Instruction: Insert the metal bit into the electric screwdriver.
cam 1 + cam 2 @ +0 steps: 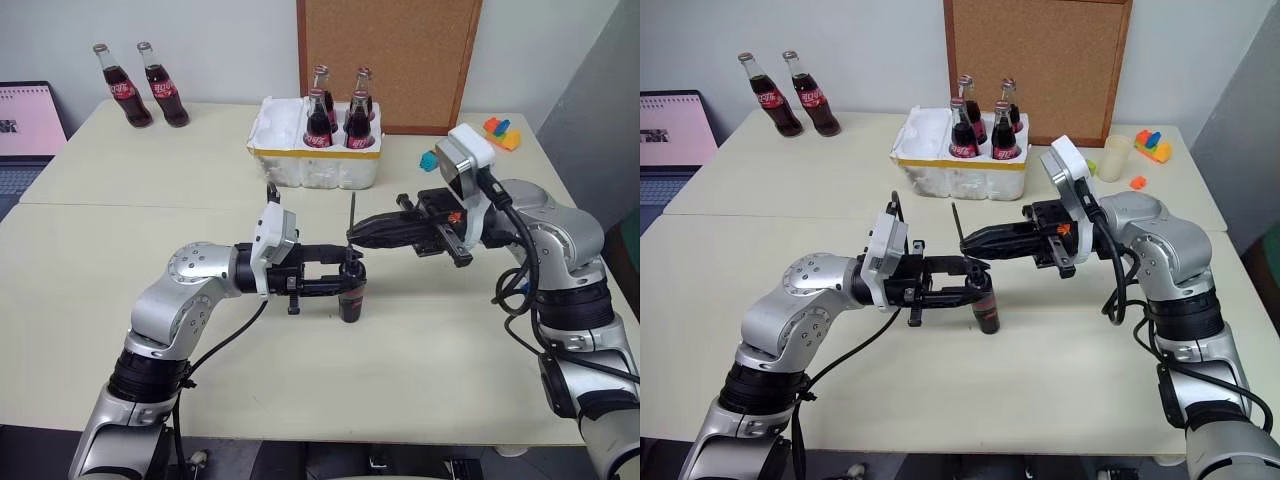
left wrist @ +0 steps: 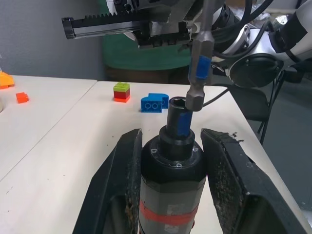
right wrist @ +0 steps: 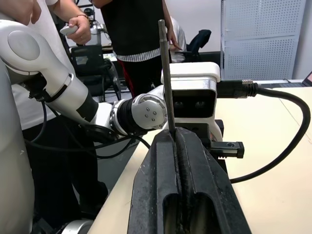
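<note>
Left gripper [image 1: 345,272] is clamped on the electric screwdriver [image 1: 351,296], its two black fingers [image 2: 119,185] pressing the tool's black body from either side, just above the red band. The screwdriver stands upright above the near table [image 1: 90,300], its open socket facing up. Right gripper [image 1: 358,234] is closed tight on the metal bit [image 1: 352,212], which stands upright between the pinched fingertips, most of its length rising above them. In the left wrist view the bit's lower end hangs at the rim of the socket, a little to one side; whether it touches the rim cannot be told. A blue mark shows on the bit and another on the socket collar.

On the far table, a white foam tray [image 1: 285,150] holds four cola bottles [image 1: 318,125], two in front and two behind; the rear pair is partly hidden by the front pair. Two more cola bottles [image 1: 128,90] stand loose at the far left. A cork board [image 1: 400,50] leans against the wall behind the tray. A pale cup [image 1: 1116,157] stands to the right of the tray, with a few coloured toy blocks [image 1: 500,132] near it; their exact count is hard to make out. A laptop [image 1: 25,125] is cut off at the left edge. In the right wrist view, a person [image 3: 136,44] stands behind the robot, cut off at the top of the frame.
</note>
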